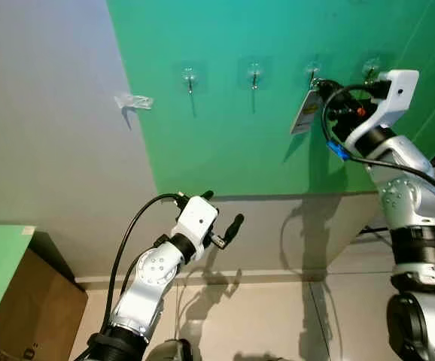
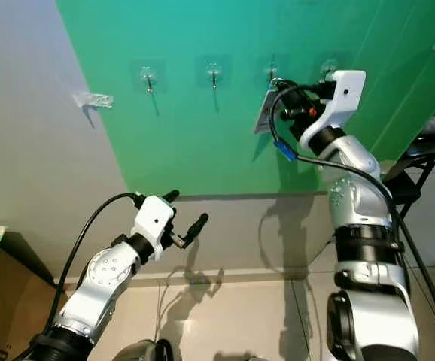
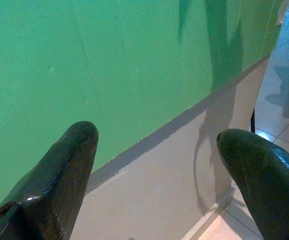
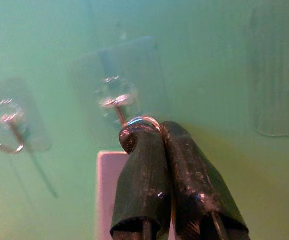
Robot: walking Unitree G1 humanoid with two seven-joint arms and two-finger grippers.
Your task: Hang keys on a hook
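Now the right gripper (image 4: 149,132), pinching the key ring (image 4: 143,120), holds it just below the hook (image 4: 115,101) to loop it on.

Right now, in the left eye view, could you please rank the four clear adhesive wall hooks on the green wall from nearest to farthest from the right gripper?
1. Third clear adhesive hook from the left, just above the right gripper and its white tag.
2. Rightmost hook, to the gripper's right, almost as close.
3. Second hook, leftward.
4. Leftmost hook, farthest.

Green wall (image 1: 225,143), grey wall (image 1: 44,150) — cardboard box (image 1: 33,312) below.
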